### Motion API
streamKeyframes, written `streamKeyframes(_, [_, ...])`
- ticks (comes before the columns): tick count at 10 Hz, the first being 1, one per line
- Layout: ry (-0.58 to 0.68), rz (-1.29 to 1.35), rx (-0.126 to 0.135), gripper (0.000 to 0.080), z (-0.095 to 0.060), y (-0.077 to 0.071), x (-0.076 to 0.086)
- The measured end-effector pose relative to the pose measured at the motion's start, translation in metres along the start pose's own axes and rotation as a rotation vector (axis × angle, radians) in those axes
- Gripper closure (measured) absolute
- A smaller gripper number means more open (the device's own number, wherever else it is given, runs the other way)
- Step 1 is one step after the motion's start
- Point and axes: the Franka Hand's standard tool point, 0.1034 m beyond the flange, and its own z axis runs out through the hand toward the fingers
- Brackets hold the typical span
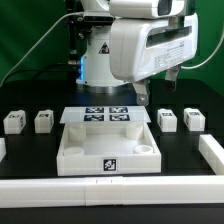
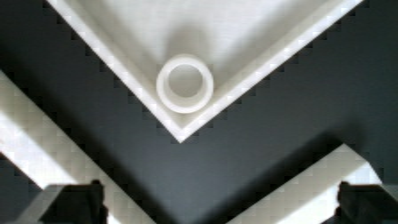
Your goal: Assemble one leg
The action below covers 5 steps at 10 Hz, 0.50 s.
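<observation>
The gripper hung released above the panel. Its two fingers were spread wide with nothing held between them, and dark bench and white rails showed in the gap. In the wrist view one corner of the panel lay just beyond the fingertips, with a round socket set into it.

All four legs sat on the bench clear of the panel, two on each side, and none touched the gripper. The nearest leg sat just off the panel's edge on the exterior view's right, lower than the gripper and apart from it, its tag facing the camera. The second leg sat beside it, farther from the panel. On the panel's other side, toward the exterior view's left, the third leg sat near the panel and the fourth leg farther out.

The marker board lay just behind the panel, under the arm. A long white rail ran along the bench in front of the panel.
</observation>
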Motion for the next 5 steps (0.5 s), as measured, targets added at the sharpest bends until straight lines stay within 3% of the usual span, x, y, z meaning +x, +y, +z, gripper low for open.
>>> streamKeyframes(5, [0.000,0.000,0.000,0.0150,0.0002,-0.0001,0.0000])
